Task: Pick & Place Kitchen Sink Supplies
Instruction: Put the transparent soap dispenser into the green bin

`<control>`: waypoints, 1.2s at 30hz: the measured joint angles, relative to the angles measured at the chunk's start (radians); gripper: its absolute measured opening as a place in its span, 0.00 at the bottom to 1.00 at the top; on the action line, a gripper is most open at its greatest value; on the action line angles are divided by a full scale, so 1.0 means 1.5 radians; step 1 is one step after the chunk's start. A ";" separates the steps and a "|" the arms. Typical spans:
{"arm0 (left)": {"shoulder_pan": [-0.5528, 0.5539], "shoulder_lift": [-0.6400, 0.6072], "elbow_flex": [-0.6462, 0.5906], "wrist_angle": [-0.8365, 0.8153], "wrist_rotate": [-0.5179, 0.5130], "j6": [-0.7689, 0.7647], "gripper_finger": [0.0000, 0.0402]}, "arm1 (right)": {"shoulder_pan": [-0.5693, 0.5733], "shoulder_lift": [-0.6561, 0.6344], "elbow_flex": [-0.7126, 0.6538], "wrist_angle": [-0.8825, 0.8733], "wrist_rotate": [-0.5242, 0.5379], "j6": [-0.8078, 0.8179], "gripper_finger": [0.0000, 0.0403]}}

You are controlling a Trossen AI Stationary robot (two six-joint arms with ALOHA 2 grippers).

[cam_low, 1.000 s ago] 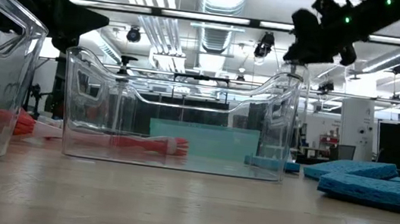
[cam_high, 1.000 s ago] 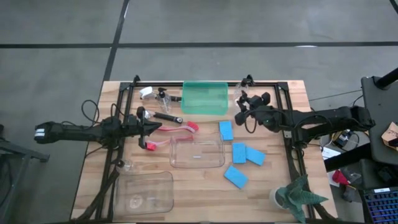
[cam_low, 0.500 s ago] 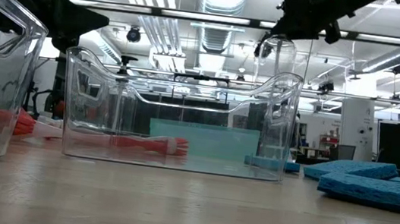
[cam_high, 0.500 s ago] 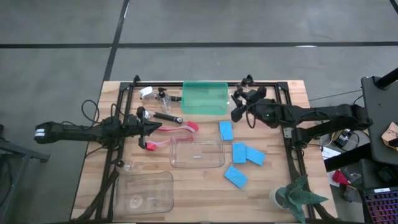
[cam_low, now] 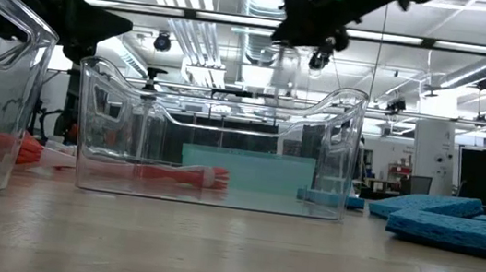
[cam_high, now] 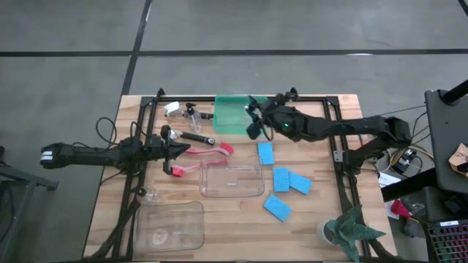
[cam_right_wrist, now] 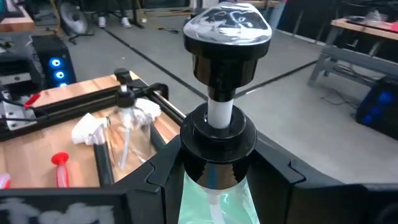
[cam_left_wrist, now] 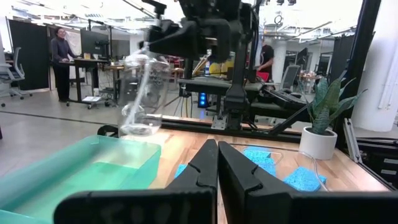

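My right gripper (cam_high: 254,123) is shut on a small clear pump bottle (cam_left_wrist: 142,93) with a black top and carries it in the air above the right end of the translucent green tray (cam_high: 238,115). The low view shows the bottle (cam_low: 290,72) hanging under the gripper (cam_low: 318,15). My left gripper (cam_high: 175,150) is shut and hovers above the red brushes (cam_high: 208,150), touching nothing. A second pump bottle (cam_high: 192,115) stands by the tray's left end. Several blue sponges (cam_high: 281,179) lie flat on the table's right half. My right gripper pinches the bottle at its black collar (cam_right_wrist: 217,134), just under the pump head (cam_right_wrist: 227,28), with one finger (cam_right_wrist: 165,171) on each side. The arm reaches in from the table's right. The bottle is lifted clear and hangs below the fingers, slightly tilted, above the tray.
A clear bin (cam_high: 232,180) stands mid-table and another (cam_high: 170,225) at the near left. A black brush (cam_high: 191,136) and a white-headed brush (cam_high: 172,108) lie at the far left. A potted plant (cam_high: 347,230) stands at the near right corner. A black frame (cam_high: 336,139) edges the table.
My right gripper has carried the pump bottle toward the table's left, from near the frame's far right corner to above the green tray's right end, keeping it off the table. The left arm has kept still.
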 joint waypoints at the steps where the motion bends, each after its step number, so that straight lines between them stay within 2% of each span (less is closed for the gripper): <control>1: 0.000 0.000 0.000 0.000 0.000 0.000 0.02 | -0.008 0.020 0.019 0.001 -0.009 -0.005 0.35; 8: 0.000 0.000 0.000 0.000 0.000 0.000 0.02 | -0.069 0.148 0.143 0.000 -0.117 -0.010 0.35; 15: 0.000 0.000 0.000 0.000 0.000 0.000 0.02 | -0.112 0.241 0.220 0.001 -0.166 -0.016 0.35; 20: 0.000 0.000 0.000 0.000 0.000 0.000 0.02 | -0.149 0.276 0.236 0.006 -0.194 0.000 0.35; 24: 0.000 0.000 0.000 0.000 0.000 0.000 0.02 | -0.182 0.293 0.238 0.043 -0.243 0.026 0.35; 36: 0.000 0.000 0.000 -0.005 0.000 0.000 0.02 | -0.222 0.356 0.238 0.061 -0.259 0.051 0.35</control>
